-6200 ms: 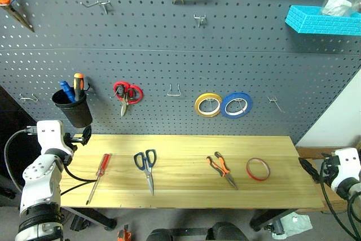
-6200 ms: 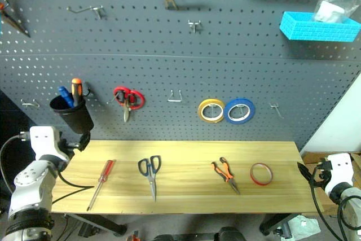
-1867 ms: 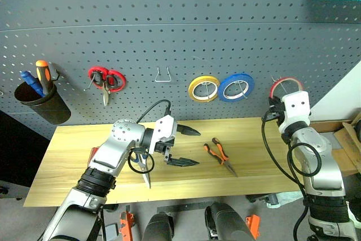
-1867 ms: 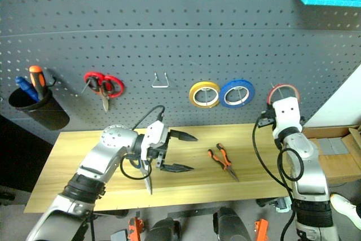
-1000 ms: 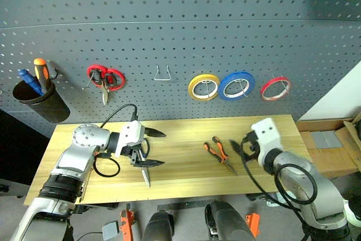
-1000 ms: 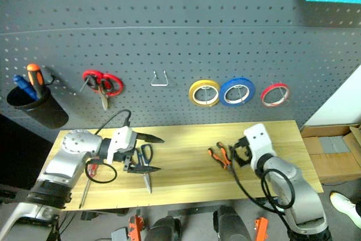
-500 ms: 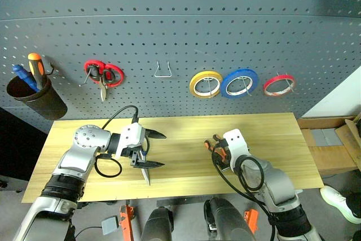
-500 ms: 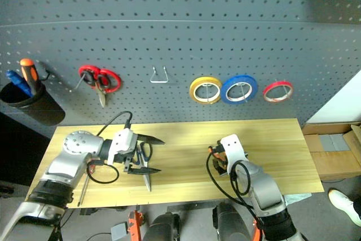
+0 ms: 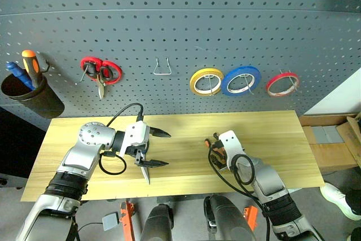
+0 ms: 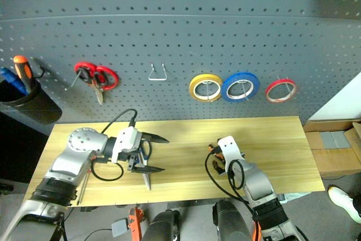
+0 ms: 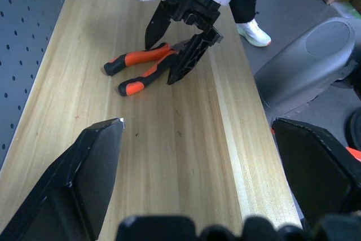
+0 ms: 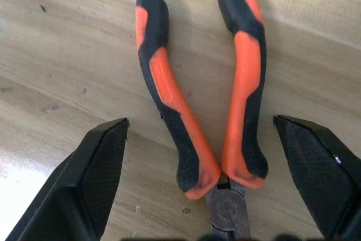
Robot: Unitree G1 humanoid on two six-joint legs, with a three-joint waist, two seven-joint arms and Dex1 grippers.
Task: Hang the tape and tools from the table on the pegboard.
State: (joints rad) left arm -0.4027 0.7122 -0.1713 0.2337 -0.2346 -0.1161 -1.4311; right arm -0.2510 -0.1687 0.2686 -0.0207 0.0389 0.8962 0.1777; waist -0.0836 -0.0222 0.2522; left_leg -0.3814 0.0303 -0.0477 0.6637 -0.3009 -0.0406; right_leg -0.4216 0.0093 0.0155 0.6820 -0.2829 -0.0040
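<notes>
Right wrist view: the pliers [image 12: 206, 100] are seen flat on the desk [image 9: 271, 134], orange-and-black handles spread and pointing away from the camera, nose toward it. No brand or writing can be read on them. The right claw [image 11: 175, 55] is spread wide, one finger on each side of the handles, and nothing is held; whether a finger touches a handle cannot be judged.

In the head views the pliers' long axis is seen running roughly from the pegboard [image 9: 180, 32] toward the desk's near edge, right of centre. The left claw [image 9: 155, 148] is held wide open and empty above the blue-handled scissors [image 10: 145, 169], whose blades point toward the near edge, close to it. The screwdriver [image 10: 82, 185] is largely hidden by the left arm; a slim shaft shows near the front left edge.

The red tape [image 9: 282, 83] is hung on a hook at the right, beside the blue roll [image 9: 241, 80] and yellow roll [image 9: 206, 81]. Bare wood is left between the two claws and toward the desk's right end.
</notes>
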